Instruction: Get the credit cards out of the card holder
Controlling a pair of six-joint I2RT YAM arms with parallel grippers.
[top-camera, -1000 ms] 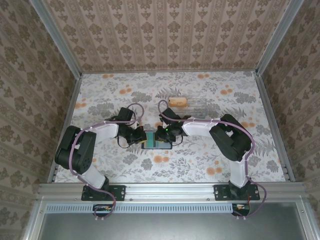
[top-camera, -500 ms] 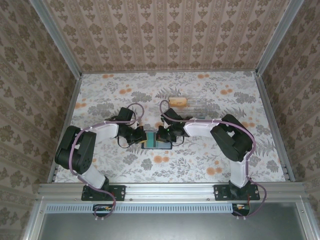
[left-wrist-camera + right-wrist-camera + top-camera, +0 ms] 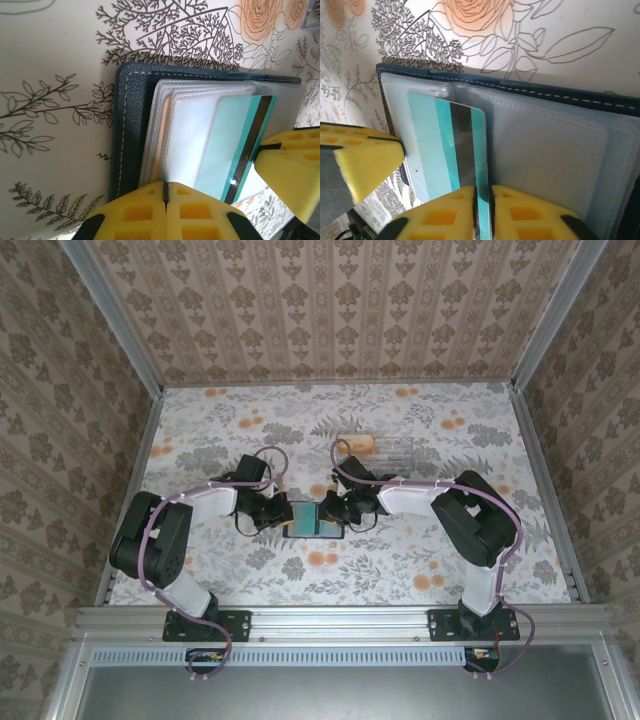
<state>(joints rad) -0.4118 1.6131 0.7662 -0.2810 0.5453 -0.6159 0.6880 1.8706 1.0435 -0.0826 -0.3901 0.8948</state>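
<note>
The card holder point(image 3: 305, 523) lies open on the table point(image 3: 420, 560), with a teal credit card point(image 3: 235, 145) partway out of its clear pocket. The right gripper point(image 3: 482, 197) is slightly open around that card's edge. The left gripper point(image 3: 165, 192), pads together, sits on the holder's opposite edge. Beyond the right gripper stands a clear box point(image 3: 392, 448), well apart, obstructing nothing.

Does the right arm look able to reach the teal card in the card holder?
Likely yes: the right gripper looks slightly open at the teal card, nothing covers it, and the left gripper sits aside.
</note>
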